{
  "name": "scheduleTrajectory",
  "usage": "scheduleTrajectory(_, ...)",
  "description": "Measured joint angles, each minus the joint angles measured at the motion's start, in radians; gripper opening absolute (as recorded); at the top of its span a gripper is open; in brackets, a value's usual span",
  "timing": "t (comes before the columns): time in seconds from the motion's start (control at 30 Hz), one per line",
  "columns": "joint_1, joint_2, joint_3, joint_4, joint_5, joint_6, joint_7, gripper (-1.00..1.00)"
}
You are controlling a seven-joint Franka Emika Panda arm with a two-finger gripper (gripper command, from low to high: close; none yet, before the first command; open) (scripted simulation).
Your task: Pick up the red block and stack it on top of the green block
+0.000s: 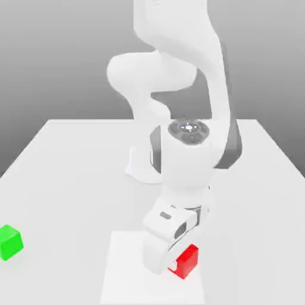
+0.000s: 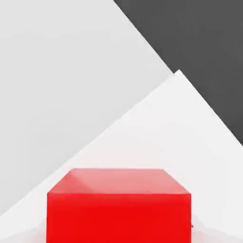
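The red block [image 1: 187, 261] lies on the white table near the front, to the exterior view's right of centre. My gripper [image 1: 174, 257] is lowered right onto it, and the white hand covers the block's left part. In the hand view the red block [image 2: 118, 209] sits very close and centred in line with the hand, resting on the table. The gripper is shut on the block. The green block [image 1: 10, 242] stands alone at the exterior view's far left, well apart from the arm.
A lighter square patch [image 1: 125, 274] on the table lies under the red block. The arm's base [image 1: 143, 167] rises behind it at mid-table. In the hand view the table's edge meets dark floor [image 2: 199, 47].
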Motion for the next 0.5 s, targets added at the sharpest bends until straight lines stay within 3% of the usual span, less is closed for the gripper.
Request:
scheduleTrajectory(0.1,-0.034,-0.066,-0.033,0.004,0.0,-0.072,-0.004,-1.0)
scheduleTrajectory(0.5,-0.392,-0.04,-0.35,0.148,0.083,-0.206,-0.116,-1.0)
